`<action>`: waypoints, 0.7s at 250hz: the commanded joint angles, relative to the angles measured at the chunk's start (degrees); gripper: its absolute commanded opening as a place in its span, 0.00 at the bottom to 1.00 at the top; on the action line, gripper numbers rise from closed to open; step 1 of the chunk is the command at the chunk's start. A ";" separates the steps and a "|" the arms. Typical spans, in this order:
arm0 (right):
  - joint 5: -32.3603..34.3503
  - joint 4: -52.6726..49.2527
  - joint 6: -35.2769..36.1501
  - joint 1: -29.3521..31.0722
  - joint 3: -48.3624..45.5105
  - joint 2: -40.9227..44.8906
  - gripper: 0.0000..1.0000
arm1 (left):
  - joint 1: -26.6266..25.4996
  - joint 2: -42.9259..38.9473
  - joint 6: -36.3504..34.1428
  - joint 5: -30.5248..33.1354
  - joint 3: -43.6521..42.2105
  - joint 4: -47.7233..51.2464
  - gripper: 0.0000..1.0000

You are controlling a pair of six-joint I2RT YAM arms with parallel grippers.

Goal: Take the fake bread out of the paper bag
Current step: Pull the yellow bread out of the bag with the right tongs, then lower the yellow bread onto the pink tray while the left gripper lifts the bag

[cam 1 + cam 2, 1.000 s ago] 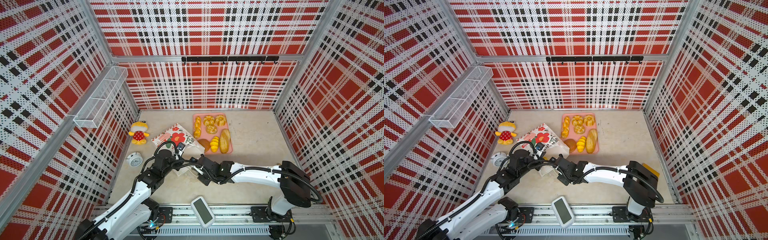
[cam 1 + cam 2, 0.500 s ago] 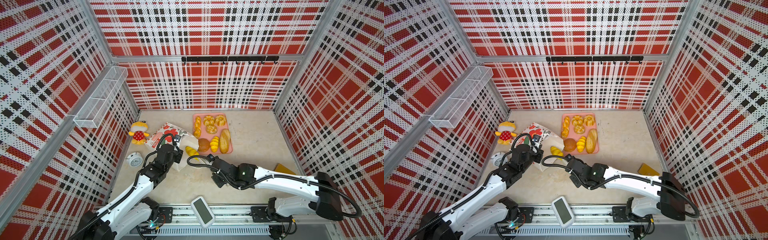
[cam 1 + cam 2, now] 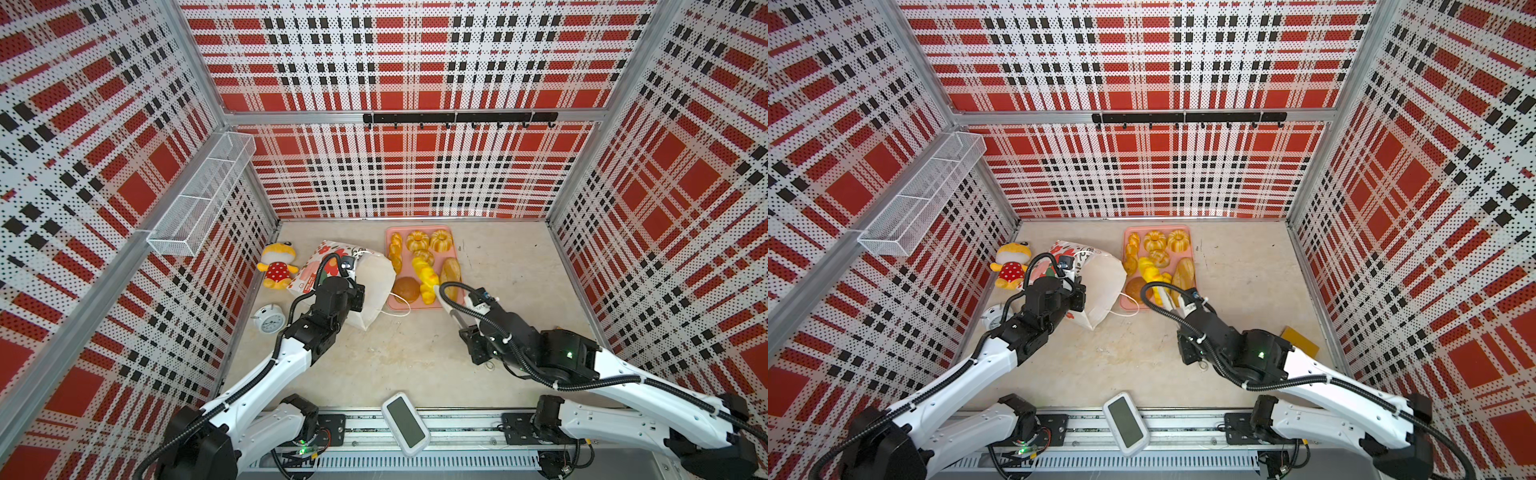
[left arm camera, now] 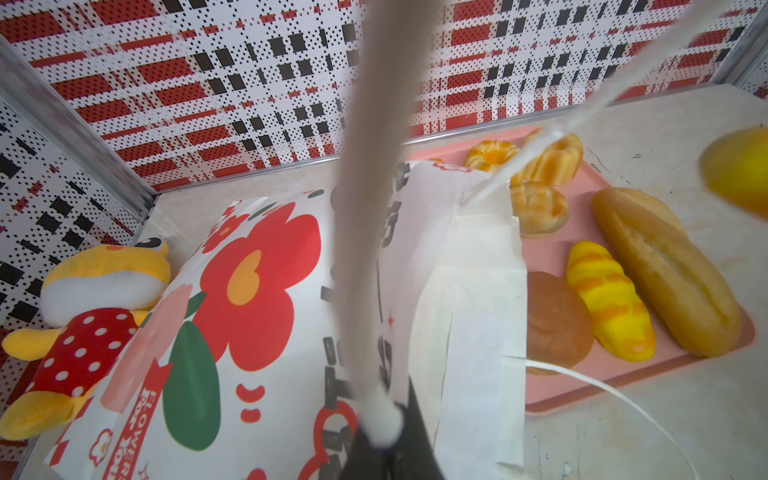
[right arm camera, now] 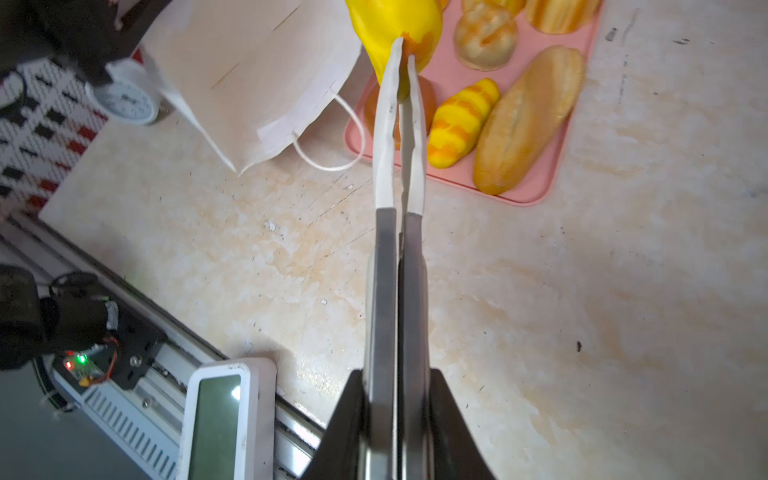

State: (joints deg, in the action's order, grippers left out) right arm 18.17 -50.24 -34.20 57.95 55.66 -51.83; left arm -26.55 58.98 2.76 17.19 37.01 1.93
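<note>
Right wrist view, and we're in close: the right gripper [image 5: 402, 58] has its 2 fingers pinched tight on the end of a yellow fake bread roll [image 5: 395, 20], held outside the paper bag [image 5: 249, 75] and hanging above the pink tray [image 5: 536, 195]. Under those fingers sits a brown bun [image 4: 557, 320], and just to the side of them lie a striped yellow roll [image 5: 461, 120] and a long loaf [image 5: 528, 120], all on the tray. Beyond the tips, 2 ring cakes [image 3: 417, 240] sit at the tray's far end. The bag lies tipped beside the tray, with its white cord handle [image 5: 328, 166] looping onto the tray's edge. Over to the left gripper [image 3: 352, 270]: jaws together right over the bag's flowered face, but whether paper or cord is nipped between them I cannot tell. A plush toy [image 4: 83, 332] sits just beside the bag, on the side away from the tray
</note>
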 commanded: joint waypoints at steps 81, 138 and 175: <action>-9.33 6.56 3.48 -13.66 12.37 -19.13 0.00 | 2.52 -7.26 12.97 3.11 4.47 6.13 0.00; -13.19 10.86 4.93 -15.55 19.88 -32.75 0.00 | 4.38 -11.01 19.46 4.24 10.18 15.63 0.00; -14.61 12.64 5.07 -16.03 24.42 -40.04 0.00 | 5.56 -13.37 24.00 4.52 13.12 19.65 0.00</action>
State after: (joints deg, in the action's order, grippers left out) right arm 5.58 -42.87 -30.35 42.46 75.92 -88.18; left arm -22.09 47.66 20.05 20.08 47.46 16.51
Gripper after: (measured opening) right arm 0.223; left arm 0.051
